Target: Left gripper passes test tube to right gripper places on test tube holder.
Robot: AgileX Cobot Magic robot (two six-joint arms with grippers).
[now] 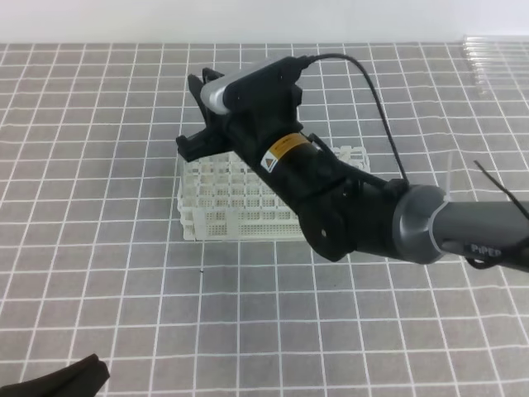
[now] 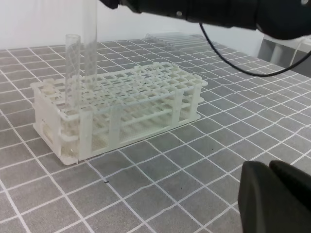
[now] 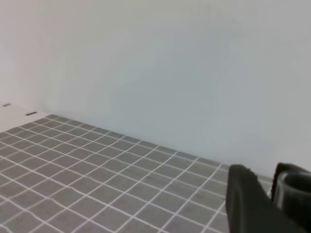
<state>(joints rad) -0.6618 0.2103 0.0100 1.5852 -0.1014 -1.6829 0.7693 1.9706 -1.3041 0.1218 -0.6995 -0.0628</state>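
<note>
In the left wrist view the clear test tube [image 2: 90,39] hangs upright, and its top runs up to the right gripper at the frame's top edge. Its lower end reaches the top grid of the white test tube holder [image 2: 146,92] at the far left corner; how deep it sits I cannot tell. The right gripper [image 1: 194,116] reaches across over the test tube holder [image 1: 240,198], shut on the tube, and its fingers [image 3: 248,204] show at the lower right of its own view. The left gripper [image 2: 269,170] is shut and empty, low at the front left [image 1: 62,379].
A second clear tube [image 2: 73,73] stands in a corner hole of the holder, just left of the held one. A row of spare clear tubes [image 1: 496,58] lies at the back right. Grey tiled matting [image 1: 124,289] covers the table, and a white wall stands behind.
</note>
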